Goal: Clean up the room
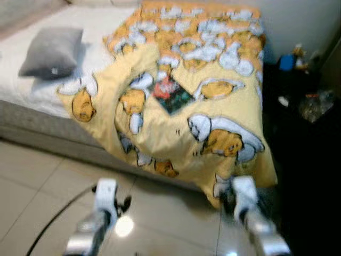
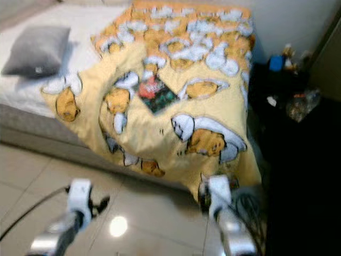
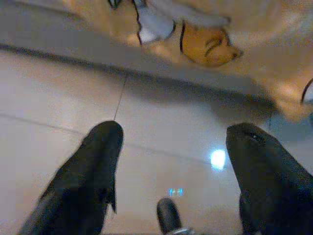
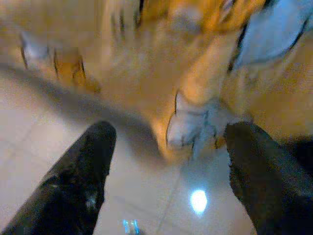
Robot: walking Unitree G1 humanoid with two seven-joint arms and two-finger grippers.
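Closest to the head camera are the two arms, held low over the tiled floor (image 1: pixel 42 181). The left pincer (image 1: pixel 109 200) hangs out in front of the bed (image 1: pixel 32 120), well short of it, while the right pincer (image 1: pixel 240 198) sits just under the drooping corner of the yellow cartoon blanket (image 1: pixel 181 122). My guess is the blanket is the thing to tidy, since it's skewed across the bed and spilling off the edge toward the floor. Further beyond the pincers, a grey pillow (image 1: pixel 53 52) rests on the white sheet, and something small and dark with red and green print (image 1: pixel 170 93) lies on top of the blanket. Off past the right pincer there's a dark desk (image 1: pixel 298 80) with blurry clutter.

Left wrist view: fingers (image 3: pixel 93 171) spread wide with nothing between them, floor just ahead, bed base and blanket edge beyond.

Right wrist view: fingers (image 4: pixel 83 171) also released and apart, with the hanging blanket corner (image 4: pixel 190 127) lined up right between them. Looks set up for a grab at that corner.
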